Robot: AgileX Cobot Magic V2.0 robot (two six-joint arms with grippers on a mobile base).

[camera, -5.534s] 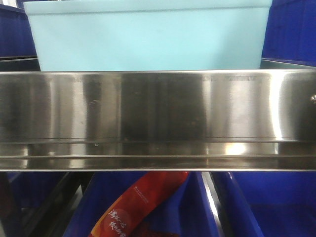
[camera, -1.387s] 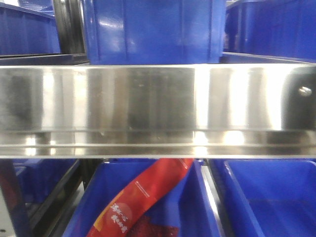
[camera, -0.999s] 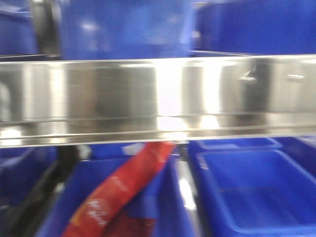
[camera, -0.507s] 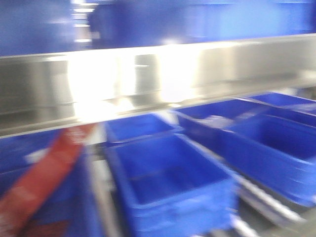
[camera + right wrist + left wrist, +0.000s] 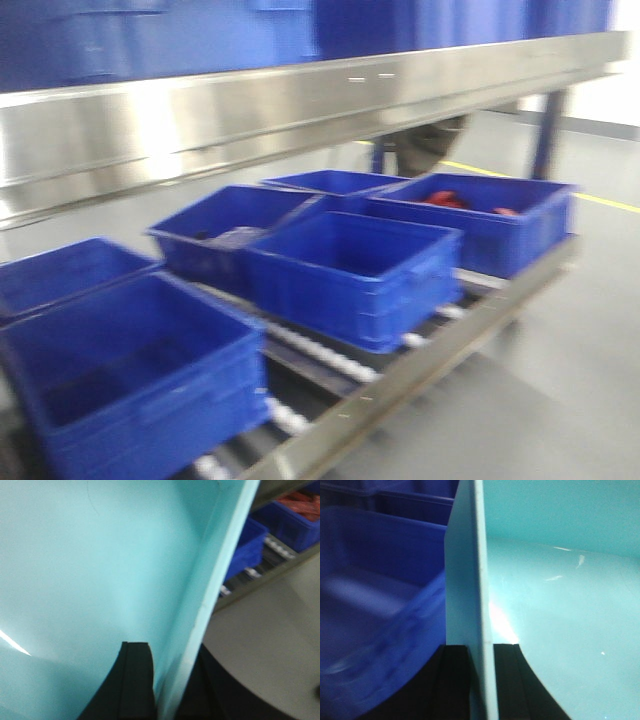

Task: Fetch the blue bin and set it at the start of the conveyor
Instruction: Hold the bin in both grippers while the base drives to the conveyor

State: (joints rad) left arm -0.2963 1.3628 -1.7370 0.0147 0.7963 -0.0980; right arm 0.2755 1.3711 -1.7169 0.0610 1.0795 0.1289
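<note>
The left gripper (image 5: 481,650) is clamped on a wall of the pale turquoise smooth plastic bin (image 5: 560,605). In the left wrist view its black fingers (image 5: 452,685) rise from 6 o'clock, one on each face of the thin wall, which runs edge-on from 12 to 6 o'clock; the bin's smooth inside fills the 3 o'clock half; a blurred dark royal-blue plastic crate (image 5: 375,605) lies at 9 o'clock, outside the wall. The right gripper (image 5: 167,680) is likewise closed on a wall of the same bin, one finger inside and one outside the rim, which slants from 6 towards 1 o'clock; so the bin hangs held by both grippers. In the front view a brushed stainless-steel shelf rail (image 5: 300,100) crosses from 9 to 2 o'clock; beneath it, more royal-blue crates sit on a metal roller rack (image 5: 330,360); the one at 2 o'clock holds red items (image 5: 445,198); a grey floor (image 5: 560,380) with a yellow line (image 5: 600,200) lies at 3 to 4 o'clock.
</note>
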